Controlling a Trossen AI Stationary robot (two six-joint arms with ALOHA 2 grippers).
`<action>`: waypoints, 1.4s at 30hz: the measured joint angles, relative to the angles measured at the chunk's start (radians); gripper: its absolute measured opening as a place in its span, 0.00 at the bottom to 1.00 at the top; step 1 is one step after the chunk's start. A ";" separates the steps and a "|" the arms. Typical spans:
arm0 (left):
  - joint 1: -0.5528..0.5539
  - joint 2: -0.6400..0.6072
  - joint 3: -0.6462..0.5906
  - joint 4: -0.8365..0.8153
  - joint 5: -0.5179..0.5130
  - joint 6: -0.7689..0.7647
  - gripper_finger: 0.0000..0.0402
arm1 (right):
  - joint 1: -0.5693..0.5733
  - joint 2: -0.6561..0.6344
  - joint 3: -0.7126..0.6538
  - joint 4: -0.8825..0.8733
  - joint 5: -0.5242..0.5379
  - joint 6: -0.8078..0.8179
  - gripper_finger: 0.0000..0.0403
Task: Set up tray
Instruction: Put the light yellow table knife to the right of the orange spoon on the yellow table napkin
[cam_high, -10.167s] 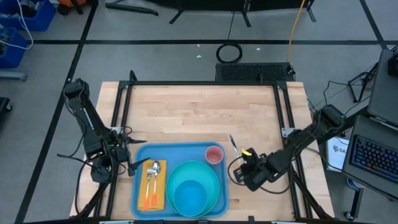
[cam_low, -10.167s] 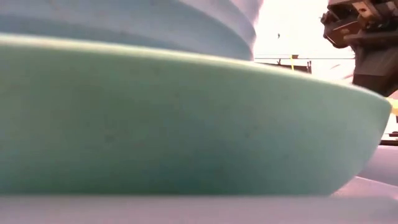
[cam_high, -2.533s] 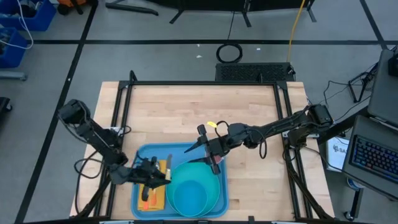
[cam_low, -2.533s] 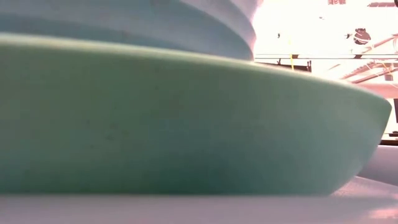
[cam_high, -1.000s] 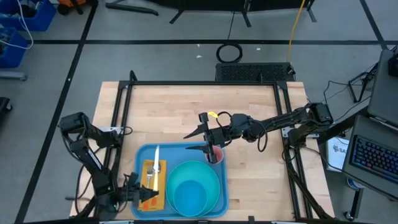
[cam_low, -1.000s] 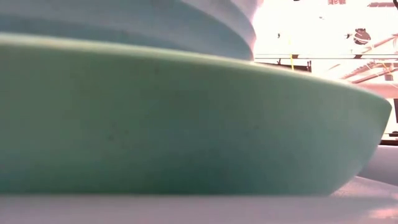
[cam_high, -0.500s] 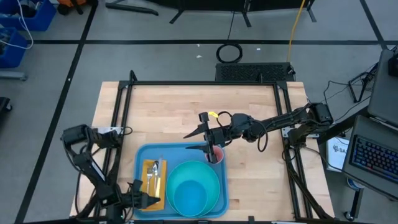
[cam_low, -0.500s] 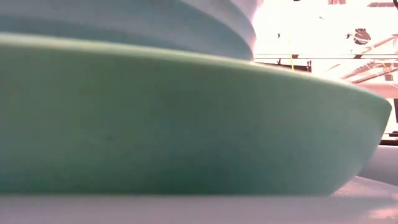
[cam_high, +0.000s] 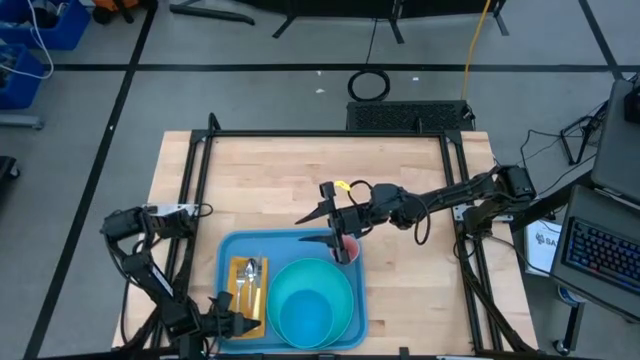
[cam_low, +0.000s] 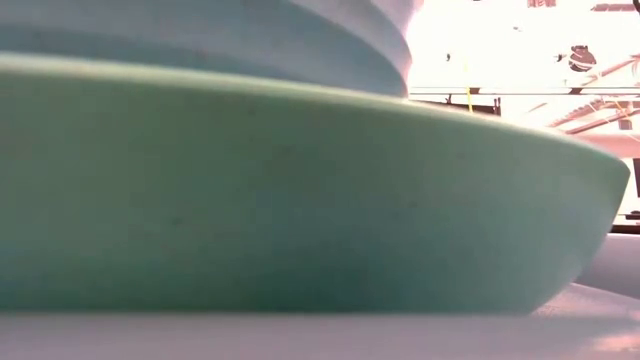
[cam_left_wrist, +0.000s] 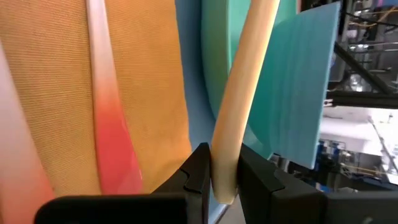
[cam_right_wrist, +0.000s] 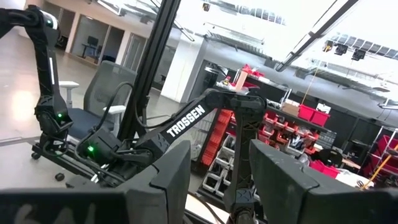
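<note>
The blue tray lies at the table's near edge. On it are an orange napkin with cutlery, a turquoise bowl standing in a turquoise plate, and a pink cup. My left gripper sits low at the tray's near left corner, shut on a cream-handled utensil. A red-handled utensil lies on the napkin beside it. My right gripper hangs open above the tray's far edge, next to the cup. My left gripper pinches the cream handle near its free end between its two fingers. The fingers come from the tray's near left side, slanting down, roughly across the handle. The handle runs out over the tray between napkin and plate; whether it rests there I cannot tell.
Bare wood table stretches beyond the tray to the far edge, inside a black frame. The plate fills the low view. The right arm reaches in from the right over the table.
My left gripper has sunk and drawn back toward the table's near edge, rolling its wrist. The cream-handled utensil is now in its grip; before, that gripper was wide open and empty. My right gripper has risen, moved in over the tray and partly opened.
</note>
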 joint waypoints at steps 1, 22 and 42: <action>0.001 0.000 0.006 -0.012 0.006 0.000 0.14 | 0.001 0.000 0.000 0.002 0.000 0.000 0.39; 0.018 0.000 0.123 -0.257 0.136 -0.001 0.14 | 0.007 0.000 0.000 0.007 0.000 0.026 0.39; 0.022 -0.002 0.146 -0.335 0.213 -0.019 0.14 | 0.007 0.000 0.000 0.013 0.000 0.026 0.39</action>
